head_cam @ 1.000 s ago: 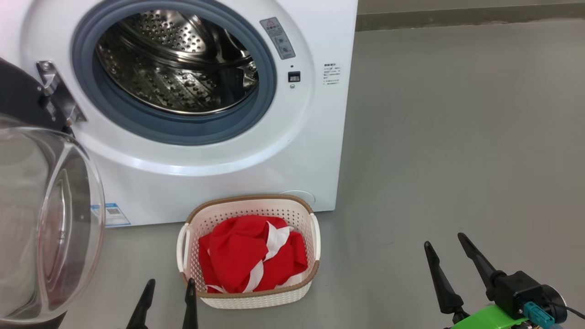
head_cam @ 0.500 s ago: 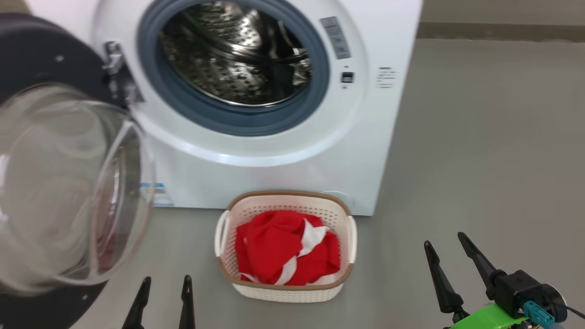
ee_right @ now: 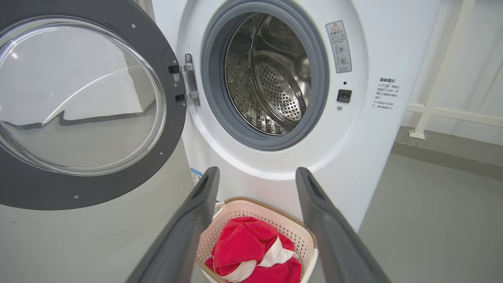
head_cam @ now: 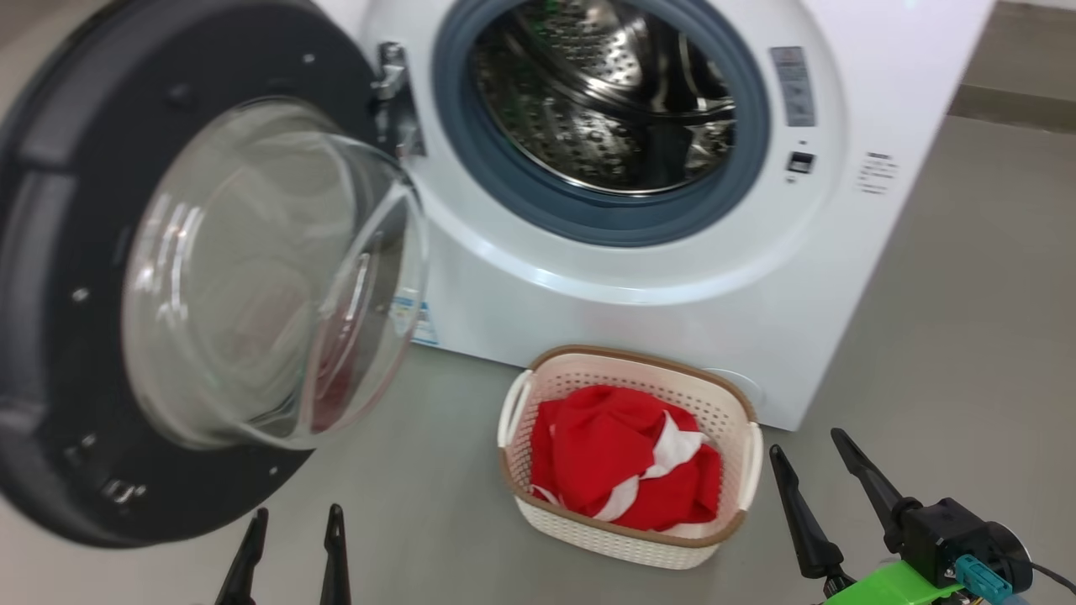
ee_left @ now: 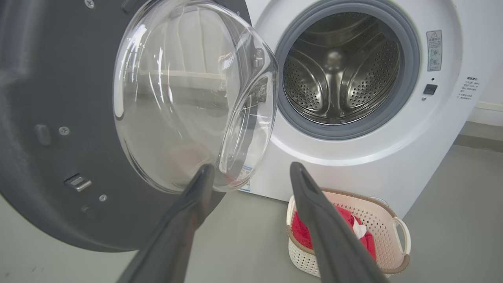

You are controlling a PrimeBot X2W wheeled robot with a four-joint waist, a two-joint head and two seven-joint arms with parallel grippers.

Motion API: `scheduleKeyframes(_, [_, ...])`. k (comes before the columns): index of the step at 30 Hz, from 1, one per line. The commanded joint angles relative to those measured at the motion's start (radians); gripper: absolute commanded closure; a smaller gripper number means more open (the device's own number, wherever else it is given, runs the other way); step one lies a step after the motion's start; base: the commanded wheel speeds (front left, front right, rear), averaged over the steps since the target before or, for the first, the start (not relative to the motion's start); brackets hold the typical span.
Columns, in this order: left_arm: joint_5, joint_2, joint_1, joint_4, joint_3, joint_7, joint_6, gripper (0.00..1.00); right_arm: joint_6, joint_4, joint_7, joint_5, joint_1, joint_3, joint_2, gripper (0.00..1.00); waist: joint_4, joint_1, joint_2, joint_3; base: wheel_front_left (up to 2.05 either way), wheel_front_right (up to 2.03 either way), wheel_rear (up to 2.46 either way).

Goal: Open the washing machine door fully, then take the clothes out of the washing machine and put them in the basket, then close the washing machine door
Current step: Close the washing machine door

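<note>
The washing machine [head_cam: 639, 319] stands with its steel drum [head_cam: 605, 92] bare. Its door [head_cam: 50, 353], black-rimmed with a bulging glass window, is swung wide open to the left. On the floor in front sits the cream basket [head_cam: 630, 360] holding the red and white clothes [head_cam: 622, 470]. My left gripper [head_cam: 296, 512] is open and empty at the bottom, below the door and left of the basket. My right gripper [head_cam: 805, 443] is open and empty just right of the basket. The left wrist view looks past the open left gripper [ee_left: 251, 167] at the door [ee_left: 59, 118] and basket [ee_left: 393, 239].
Grey floor [head_cam: 967, 336] spreads to the right of the machine. The open door [ee_right: 169, 47] juts out over the floor at the left. A white frame [ee_right: 432, 110] stands against the wall at the right. The basket [ee_right: 251, 202] sits close to the machine's front, just left of my right gripper [ee_right: 257, 171].
The head camera has swung left, so the whole picture has shifted right and the door now shows almost whole. Both grippers stay open and low. The basket and clothes have not moved.
</note>
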Motion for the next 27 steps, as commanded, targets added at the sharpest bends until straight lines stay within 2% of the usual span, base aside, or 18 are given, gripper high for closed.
scheduleKeyframes(1, [-0.012,0.012,-0.022,-0.03,0.036,-0.009,0.007,0.0,0.003,-0.022,-0.01,0.006,-0.017,0.025,-0.008,0.0,0.068,0.0,-0.0001,-0.007,0.0,0.0,0.0])
scheduleKeyframes(11, [-0.023,0.018,-0.017,-0.029,0.04,-0.011,0.011,0.0,0.003,-0.024,-0.009,0.009,-0.009,0.028,-0.008,0.0,0.117,0.0,-0.0001,-0.012,0.0,0.0,0.0])
scheduleKeyframes(27, [-0.035,0.022,-0.013,-0.023,0.032,-0.013,0.014,0.0,0.003,-0.02,-0.005,0.008,-0.006,0.036,-0.008,0.0,0.118,0.0,-0.0001,-0.019,0.0,0.0,0.0])
